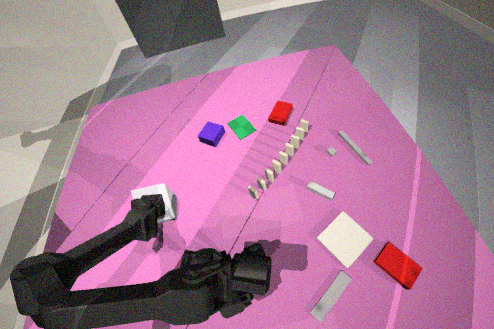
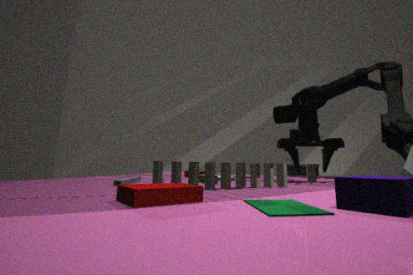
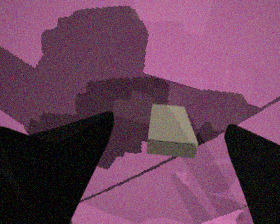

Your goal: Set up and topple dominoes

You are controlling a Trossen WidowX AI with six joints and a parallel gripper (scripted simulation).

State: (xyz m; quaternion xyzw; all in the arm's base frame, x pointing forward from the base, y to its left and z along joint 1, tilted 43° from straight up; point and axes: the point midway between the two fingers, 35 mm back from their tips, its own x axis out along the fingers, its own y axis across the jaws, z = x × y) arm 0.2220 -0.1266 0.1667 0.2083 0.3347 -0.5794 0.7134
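On the pink worktop (image 1: pixel 165 133) a row of standing dominoes (image 1: pixel 280 159) runs on a diagonal in the top view, from a near end at about 7 o'clock of the row to a far end at about 1 o'clock, evenly spaced and upright. A red block (image 1: pixel 280 112) lies just beyond the far end at 11 o'clock of it, with a green flat square (image 1: pixel 242 127) and a purple block (image 1: pixel 211 133) to its 9 o'clock side.

At 3 to 5 o'clock of the row lie several loose pieces: a long grey bar (image 1: pixel 354 147), a small grey cube (image 1: pixel 331 151), a flat grey domino (image 1: pixel 320 190), a large cream tile (image 1: pixel 345 238), a second red block (image 1: pixel 398 264) and another grey bar (image 1: pixel 331 295).

The dark arm (image 1: pixel 100 298) reaches in from the 7 o'clock corner, its base on a white block (image 1: pixel 156 199). Its hand (image 2: pixel 311 163) hangs fingers-down near the worktop, at about 6 o'clock of the row's near end and apart from it. The fingers stand wide apart with nothing gripped. In the wrist view a single cream domino (image 3: pixel 170 130) stands upright on the worktop in shadow, seen between the two dark fingers and touching neither.

In the exterior view the row stands untouched, left of the hand.
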